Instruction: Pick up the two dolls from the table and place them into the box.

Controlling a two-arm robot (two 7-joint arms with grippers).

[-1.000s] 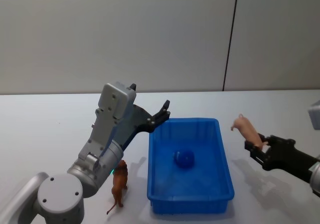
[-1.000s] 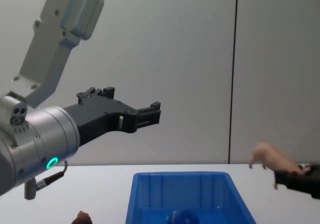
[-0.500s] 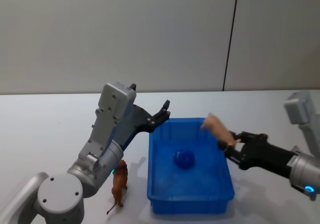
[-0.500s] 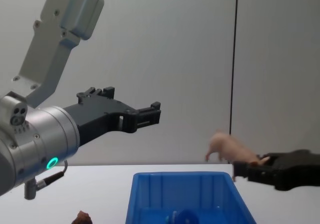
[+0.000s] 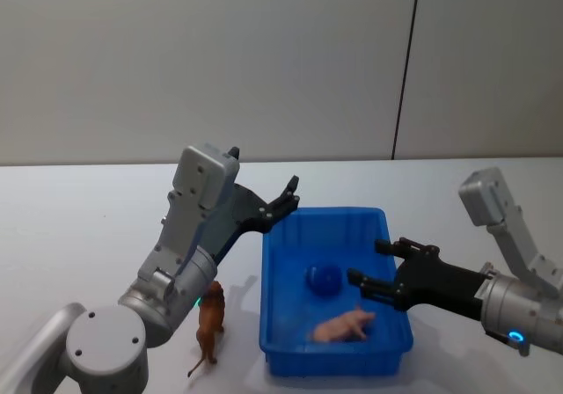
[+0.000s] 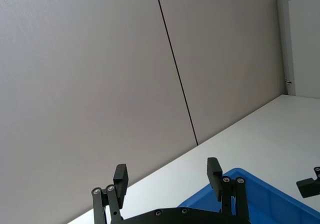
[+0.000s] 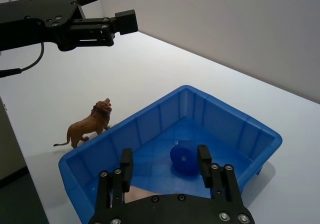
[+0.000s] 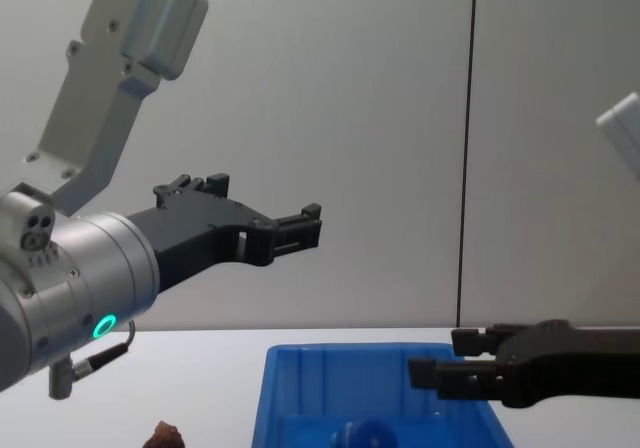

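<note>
Head view | right gripper (image 5: pixel 366 262) parted, empty, over box (image 5: pixel 263 297) | pink doll (image 5: pixel 343 326) inside | left gripper (image 5: pixel 290 196) parted

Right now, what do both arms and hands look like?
Left arm and right arm: silver-grey cylindrical links, boxy pale-grey housings. Matte black two-finger left hand and right hand. Green light ring and thin cable on left; blue light ring on right.

Far side of the scene, a plain grey wall (image 5: pixel 220 60) spans the whole background, smooth and evenly lit. A thin dark seam (image 5: pixel 405 69) runs straight down it, right of centre, splitting it unevenly, the wider stretch on the left. The left wrist view catches a white frame (image 6: pixel 282 39) standing upright farther along that wall.
</note>
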